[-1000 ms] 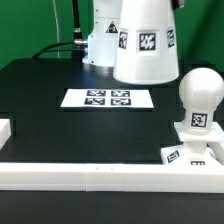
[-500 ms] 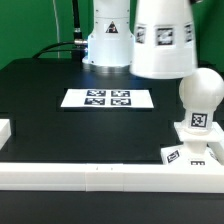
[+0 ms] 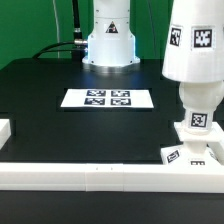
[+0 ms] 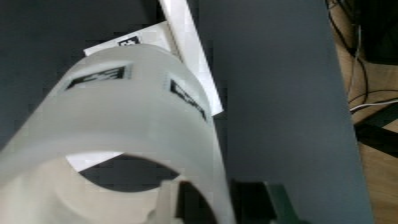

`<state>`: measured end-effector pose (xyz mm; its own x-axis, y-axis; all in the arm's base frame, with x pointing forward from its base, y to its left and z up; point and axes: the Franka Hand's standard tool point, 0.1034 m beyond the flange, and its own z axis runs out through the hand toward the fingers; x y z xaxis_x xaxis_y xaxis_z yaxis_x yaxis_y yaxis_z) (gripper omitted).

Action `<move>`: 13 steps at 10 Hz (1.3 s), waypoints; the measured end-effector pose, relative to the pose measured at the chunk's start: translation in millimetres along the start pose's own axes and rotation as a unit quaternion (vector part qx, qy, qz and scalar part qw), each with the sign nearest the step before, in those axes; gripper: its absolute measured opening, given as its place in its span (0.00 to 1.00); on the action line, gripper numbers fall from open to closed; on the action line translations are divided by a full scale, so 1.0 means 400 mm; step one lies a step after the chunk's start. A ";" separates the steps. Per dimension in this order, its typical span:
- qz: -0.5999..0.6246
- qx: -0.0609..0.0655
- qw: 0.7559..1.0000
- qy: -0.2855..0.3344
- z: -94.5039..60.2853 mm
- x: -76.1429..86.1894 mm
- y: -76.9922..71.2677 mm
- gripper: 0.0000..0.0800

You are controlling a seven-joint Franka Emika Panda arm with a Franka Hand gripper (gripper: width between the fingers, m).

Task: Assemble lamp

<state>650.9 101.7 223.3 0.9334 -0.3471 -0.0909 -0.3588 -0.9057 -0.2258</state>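
Seen from outside, the lamp shade (image 3: 196, 45) hangs upright at the exterior view's right, wide end down, directly over the bulb (image 3: 199, 104), whose rounded top is hidden behind the shade's lower rim. The bulb stands on the square base (image 3: 192, 150), which rests on the black bench (image 3: 60, 125) against the white border rail (image 3: 100, 178) near the exterior view's right. The marker board (image 3: 108, 98) lies flat mid-bench, well apart from the lamp pieces, and the arm's white pedestal (image 3: 108, 40) rises behind it. This view cuts off above the shade, so the pincer itself is out of sight. The wrist view looks down along the shade (image 4: 134, 140) from close in, showing its tags and open mouth, with part of the square base beyond. A dark finger (image 4: 263, 197) of the pincer shows beside the shade wall, and the pincer is clenched on it.
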 end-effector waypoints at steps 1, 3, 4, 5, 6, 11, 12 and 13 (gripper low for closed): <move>-0.002 -0.002 1.000 -0.002 0.029 -0.002 -0.005 0.06; -0.001 -0.005 1.000 -0.006 0.064 -0.003 0.004 0.06; 0.000 -0.008 1.000 -0.009 0.089 -0.008 0.011 0.06; 0.000 -0.009 1.000 -0.008 0.108 -0.010 0.013 0.06; 0.000 -0.010 1.000 -0.009 0.122 -0.012 0.012 0.06; -0.001 -0.015 1.000 -0.015 0.150 -0.012 0.032 0.08; 0.000 -0.015 1.000 -0.015 0.146 -0.012 0.032 0.08; 0.000 -0.015 1.000 -0.015 0.143 -0.012 0.033 0.31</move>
<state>641.4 105.2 165.5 0.9327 -0.3399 -0.1207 -0.3581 -0.9127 -0.1969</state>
